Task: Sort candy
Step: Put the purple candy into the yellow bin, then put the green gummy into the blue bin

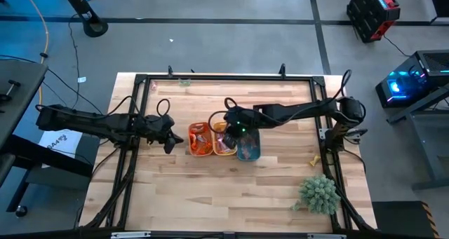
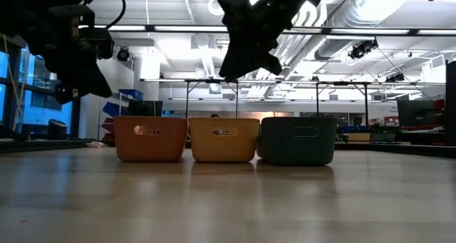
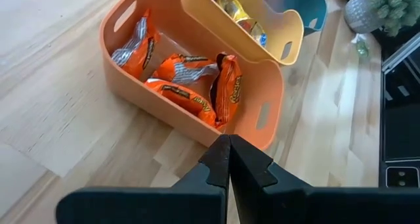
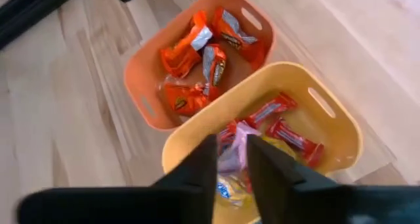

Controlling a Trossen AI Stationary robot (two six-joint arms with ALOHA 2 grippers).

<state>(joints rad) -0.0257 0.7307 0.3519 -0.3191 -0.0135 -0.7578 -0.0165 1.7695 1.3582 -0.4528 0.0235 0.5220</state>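
Three oblong trays stand side by side mid-table: orange tray (image 1: 200,141), yellow tray (image 1: 224,144), teal tray (image 1: 250,148). Orange-wrapped candy (image 3: 190,86) lies in the orange tray. Red and yellow candy (image 4: 289,133) lies in the yellow tray. My right gripper (image 4: 231,163) hovers above the yellow tray (image 4: 341,129), slightly open. In the low view it hangs well above the trays (image 2: 246,54). My left gripper (image 3: 228,163) is shut and holds nothing. It hovers over bare table beside the orange tray (image 3: 262,86), toward the table's left side (image 1: 168,138). My right gripper comes from above, pointing down, and a pink-purple candy shows between its two fingers. Whether the fingers have any part of the wrapper, and which, cannot be told.
A spiky green plant ball (image 1: 319,194) sits near the table's right near corner. A small yellow piece (image 1: 316,159) lies on the table right of the teal tray. The black frame (image 1: 231,76) runs around the table. Bare wood lies toward the near edge.
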